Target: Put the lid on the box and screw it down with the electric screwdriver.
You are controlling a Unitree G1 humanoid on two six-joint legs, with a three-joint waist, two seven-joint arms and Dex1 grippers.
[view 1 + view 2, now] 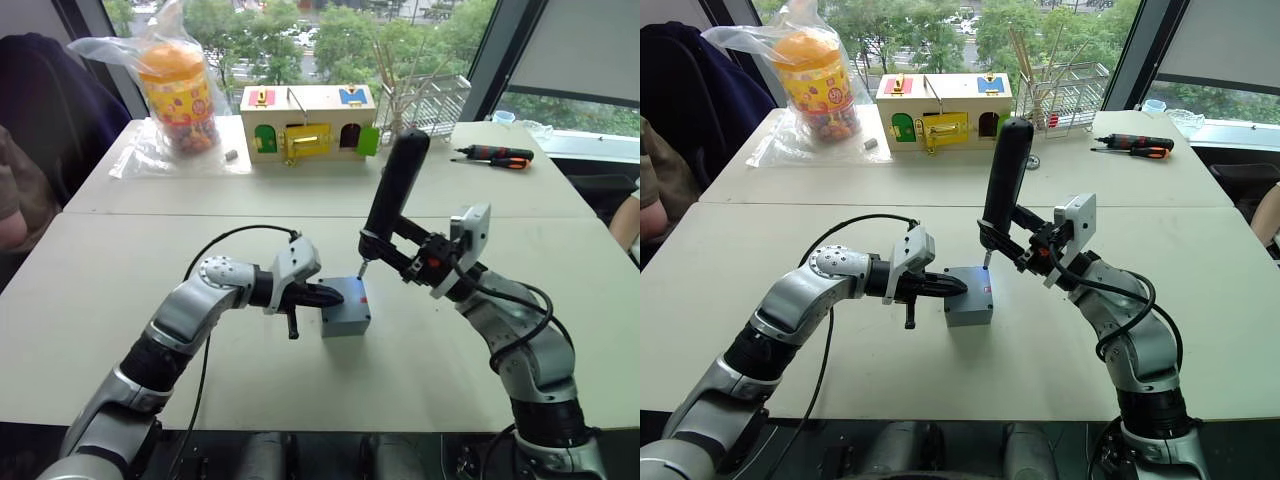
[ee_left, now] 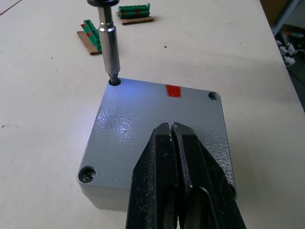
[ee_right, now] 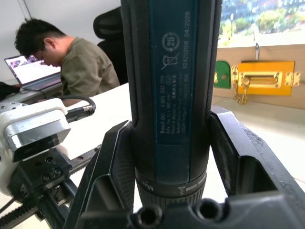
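Head stereo pair; close wrist cameras.

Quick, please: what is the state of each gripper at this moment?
Left gripper: shut, holding nothing, fingertips resting on the lid.
Right gripper: shut on the electric screwdriver, whose bit sits in a corner screw hole.

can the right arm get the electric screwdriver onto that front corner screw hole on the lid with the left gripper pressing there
Probably yes. The left gripper, shut, presses mid-lid; the near corner hole lies bare beside it. The electric screwdriver in the right gripper now sits in the far corner.
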